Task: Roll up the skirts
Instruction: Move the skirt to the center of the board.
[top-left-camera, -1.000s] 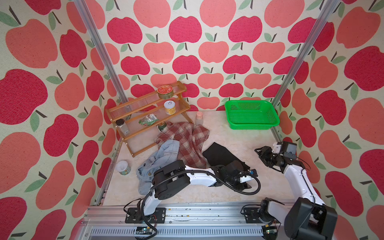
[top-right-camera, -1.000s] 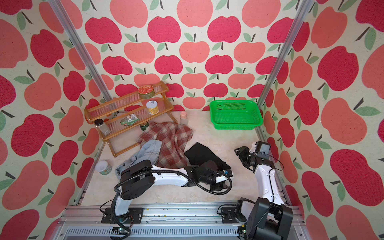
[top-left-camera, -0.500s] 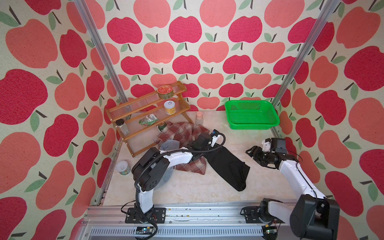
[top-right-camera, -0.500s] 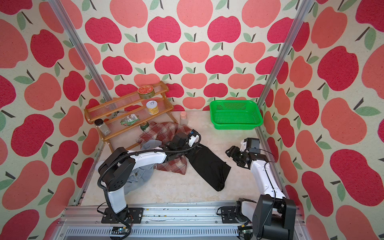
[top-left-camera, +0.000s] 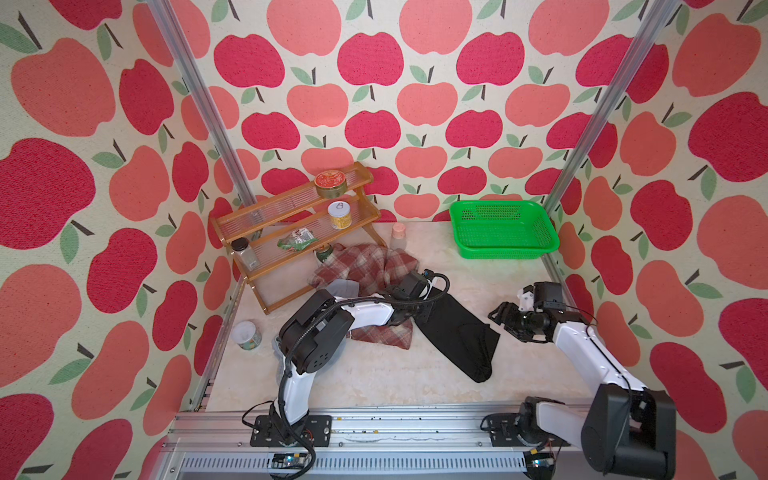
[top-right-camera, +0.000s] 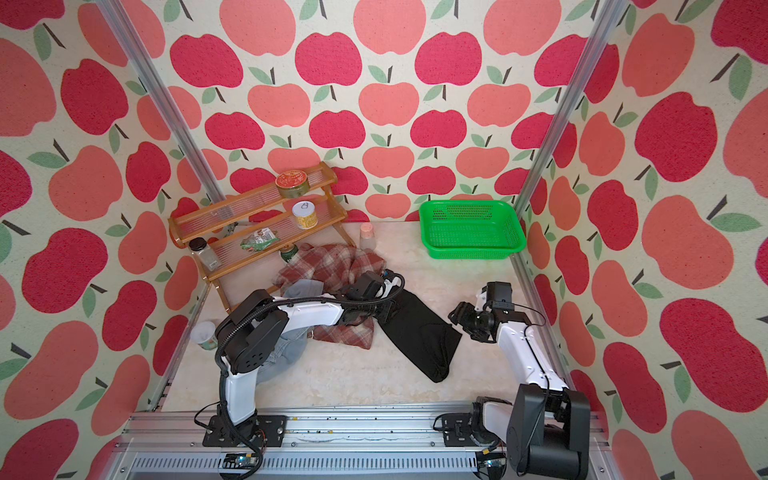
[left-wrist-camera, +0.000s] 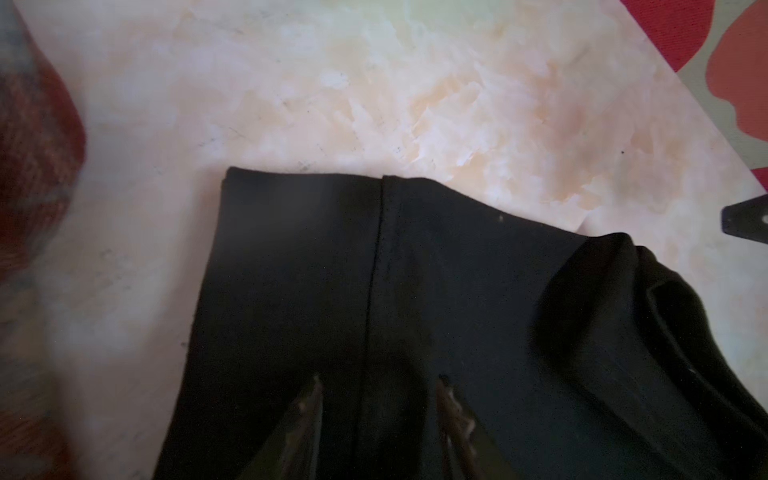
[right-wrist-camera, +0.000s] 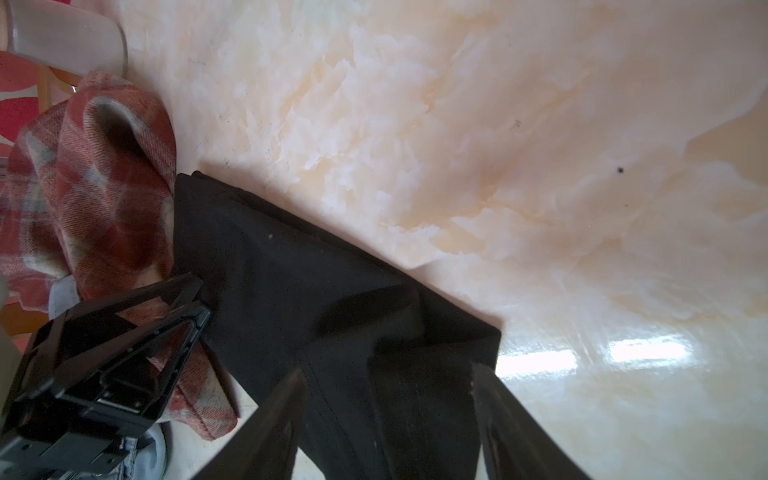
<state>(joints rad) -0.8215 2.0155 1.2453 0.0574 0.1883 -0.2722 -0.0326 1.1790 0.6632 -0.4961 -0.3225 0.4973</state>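
The left gripper (left-wrist-camera: 378, 384) sat on the black skirt's (top-left-camera: 453, 332) far end, its grip unclear. The right gripper (right-wrist-camera: 388, 386) gaped wide over the skirt's corner. A second earlier the skirt lay much the same.

Marbled cream tabletop (top-left-camera: 374, 386) under black skirt (top-left-camera: 457, 332), plaid skirt (top-left-camera: 370, 262), denim skirt (top-right-camera: 286, 353), green basket (top-left-camera: 505, 253), wooden rack (top-left-camera: 270, 202).

Denim skirt (top-right-camera: 286, 353): mostly hidden under the left arm (top-right-camera: 307, 311) in both top views. The arm also covers the middle of the plaid skirt (top-right-camera: 332, 262), which is only a blur at the edge of the left wrist view. Left gripper (left-wrist-camera: 380, 399): fingers cut off by the picture's edge and dark against the black skirt (left-wrist-camera: 457, 291), so any pinch on the cloth cannot be told. Right gripper (right-wrist-camera: 388, 390) and black skirt run off the right wrist view's edge; print on the tin (top-left-camera: 330, 184) too small to read.
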